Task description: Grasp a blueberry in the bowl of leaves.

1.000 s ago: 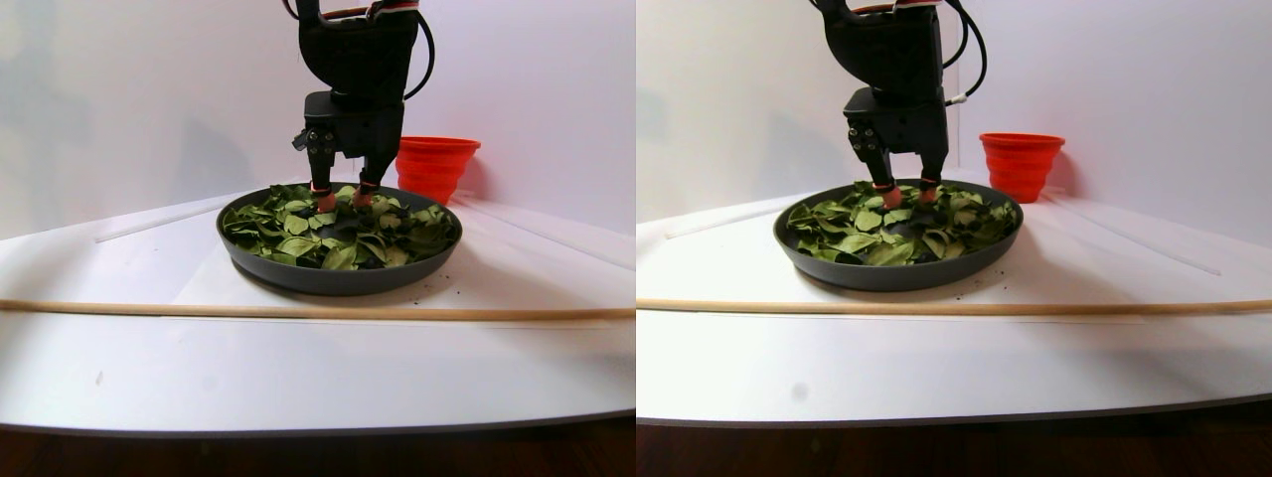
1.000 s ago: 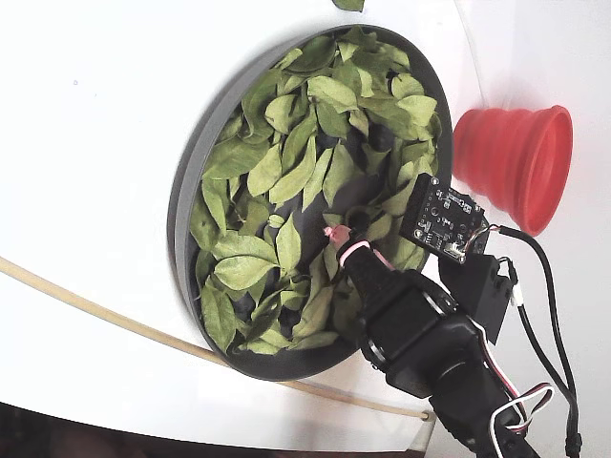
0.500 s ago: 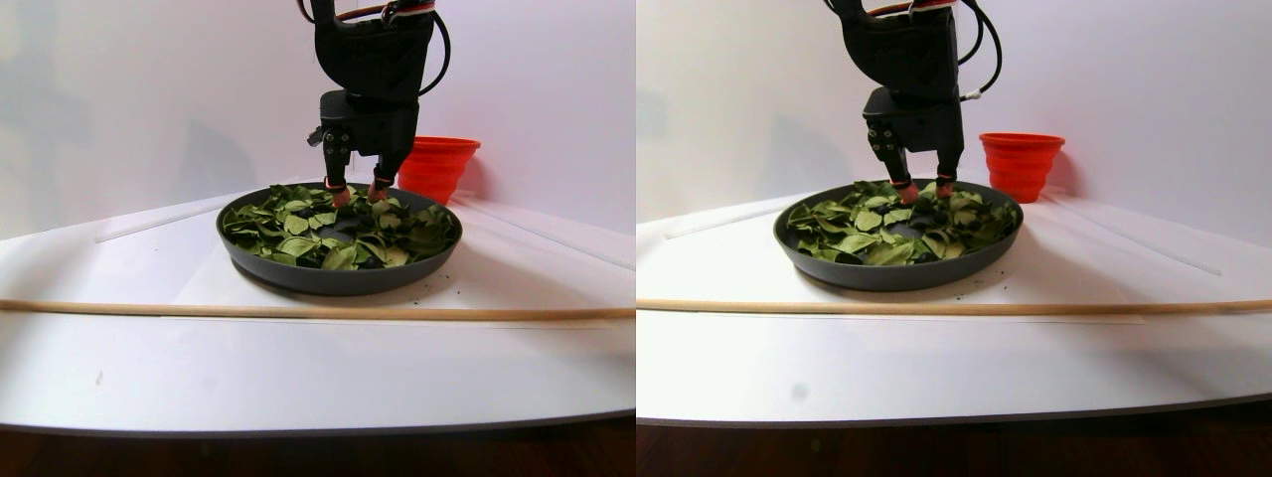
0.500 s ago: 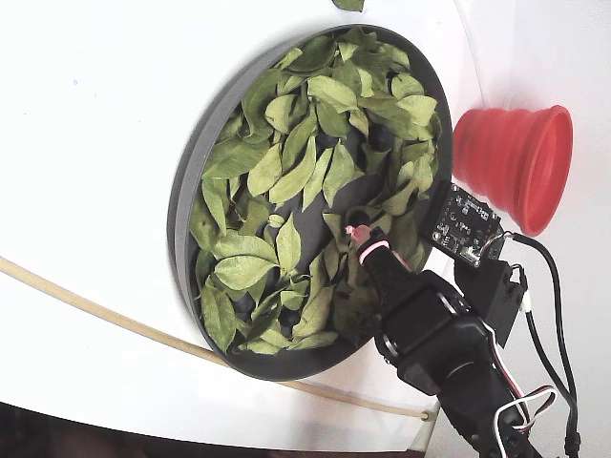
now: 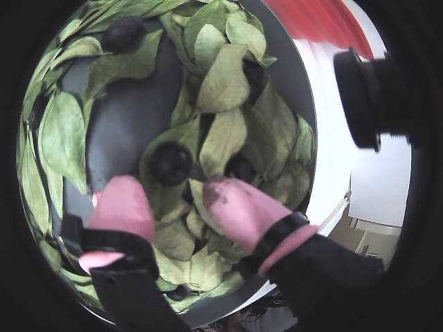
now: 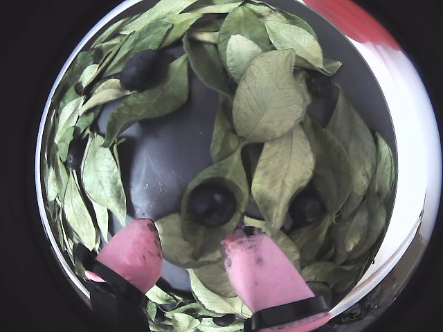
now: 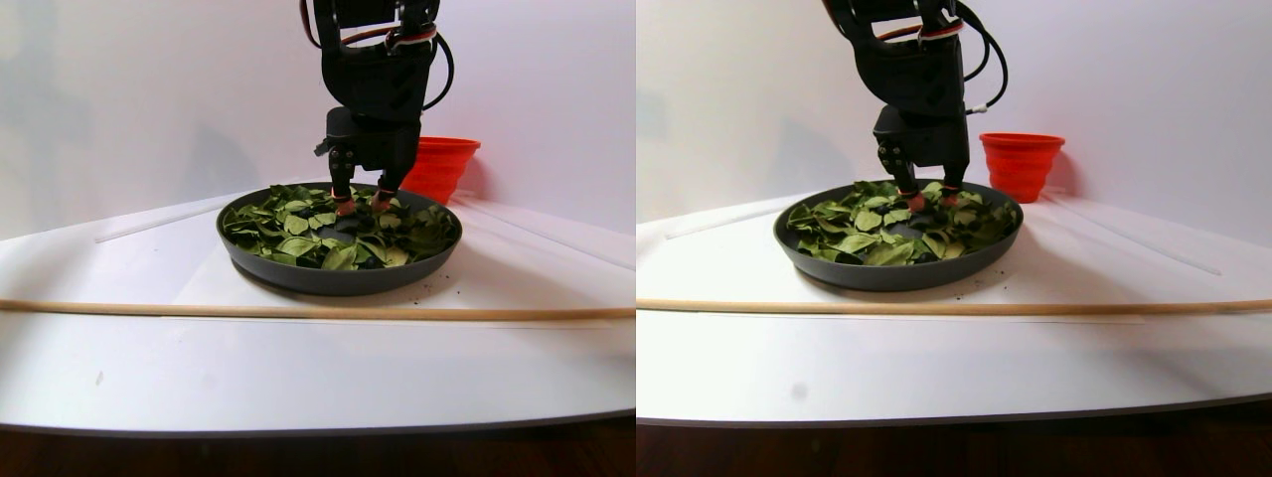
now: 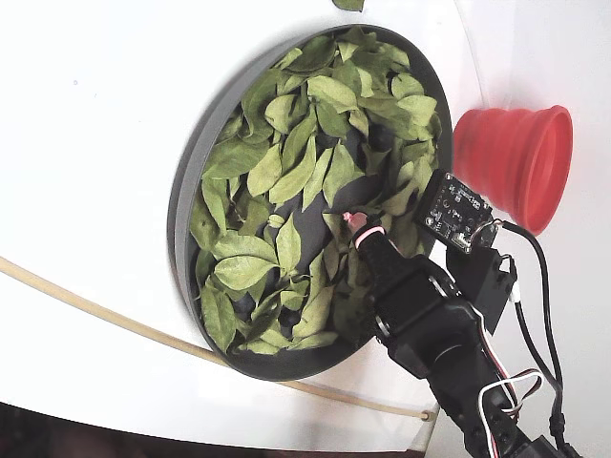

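The dark grey bowl [image 5: 131, 117] holds many loose green leaves [image 5: 223, 79]. A dark blueberry [image 5: 171, 162] lies on a leaf near the bowl's middle and also shows in the other wrist view [image 6: 212, 203]. My gripper [image 5: 174, 195] is open, its pink fingertips [image 6: 135, 249] low over the leaves, one on each side just short of that berry. A second berry [image 6: 306, 206] lies to its right and a third [image 6: 142, 69] at the far left. In the stereo pair view the gripper [image 7: 360, 204] reaches down into the bowl [image 7: 338, 278]; in the fixed view [image 8: 358, 226] it is over the bowl's right part.
A red ribbed cup [image 7: 440, 164] stands just behind the bowl and shows beside it in the fixed view [image 8: 516, 162]. A thin wooden stick [image 7: 318, 311] lies across the white table in front of the bowl. One stray leaf [image 8: 348, 4] lies outside the bowl.
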Controlling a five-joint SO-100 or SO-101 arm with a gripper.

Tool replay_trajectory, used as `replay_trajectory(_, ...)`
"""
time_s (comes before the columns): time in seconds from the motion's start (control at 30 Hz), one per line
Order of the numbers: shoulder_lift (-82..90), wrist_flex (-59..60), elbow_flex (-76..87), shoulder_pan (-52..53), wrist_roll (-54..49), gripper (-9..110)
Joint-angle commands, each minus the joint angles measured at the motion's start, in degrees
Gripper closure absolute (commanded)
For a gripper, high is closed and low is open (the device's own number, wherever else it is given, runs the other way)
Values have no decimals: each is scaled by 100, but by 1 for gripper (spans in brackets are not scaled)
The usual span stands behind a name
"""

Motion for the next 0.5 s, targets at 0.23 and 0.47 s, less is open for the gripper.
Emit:
replay_trajectory(0.23, -141, -246, -466, 176, 105, 83)
replay_trajectory(0.47, -308, -272, -624, 185, 255, 82)
